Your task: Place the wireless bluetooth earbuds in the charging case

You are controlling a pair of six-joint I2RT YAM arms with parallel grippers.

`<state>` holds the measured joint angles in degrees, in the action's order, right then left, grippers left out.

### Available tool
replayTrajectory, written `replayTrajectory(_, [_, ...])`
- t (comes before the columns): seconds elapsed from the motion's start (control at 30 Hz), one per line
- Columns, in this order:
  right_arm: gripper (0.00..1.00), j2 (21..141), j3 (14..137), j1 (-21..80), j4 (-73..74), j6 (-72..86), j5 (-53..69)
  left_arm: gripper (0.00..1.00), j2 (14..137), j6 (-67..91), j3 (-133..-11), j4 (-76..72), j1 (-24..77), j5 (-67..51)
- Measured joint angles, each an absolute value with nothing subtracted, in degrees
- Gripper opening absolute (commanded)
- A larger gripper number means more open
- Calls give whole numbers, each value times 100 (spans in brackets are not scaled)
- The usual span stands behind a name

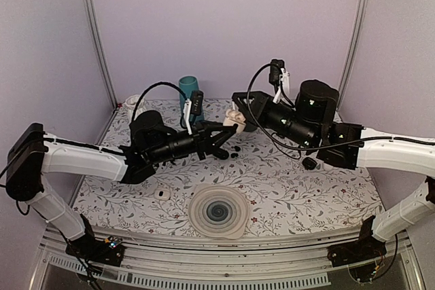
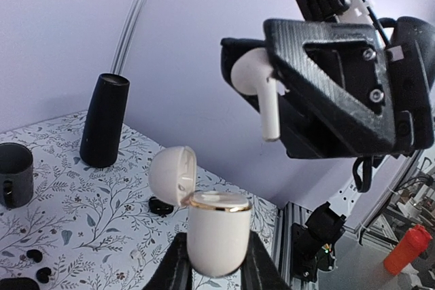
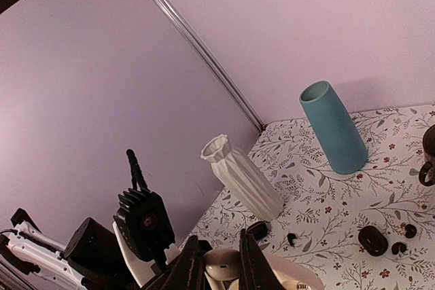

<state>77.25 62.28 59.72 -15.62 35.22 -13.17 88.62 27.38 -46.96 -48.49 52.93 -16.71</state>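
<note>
Item: earbud (image 2: 255, 79), white, clenched in my R pincer (image 3: 222, 268), above case (image 2: 216, 232), not touching. Case: open, clamped in my L pincer (image 2: 214, 255). Step: insertion approach. Next: line up over case, lower slowly.

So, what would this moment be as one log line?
left jaws: shut on charging case, lid open | right jaws: shut on white earbud | earbud: clear of case, not yet inserted

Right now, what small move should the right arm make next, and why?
Probably shift the right end effector sideways over the white charging case: the white stemmed earbud it grips points stem-down but hangs above and beside the open mouth, case held by the left end effector.
</note>
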Motion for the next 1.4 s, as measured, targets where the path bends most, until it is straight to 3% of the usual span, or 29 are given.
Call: replayTrajectory(1.4, [16, 7887, 6099, 6064, -1979, 3518, -1144, 0, 8427, 2178, -4945, -4193, 5439, -1343])
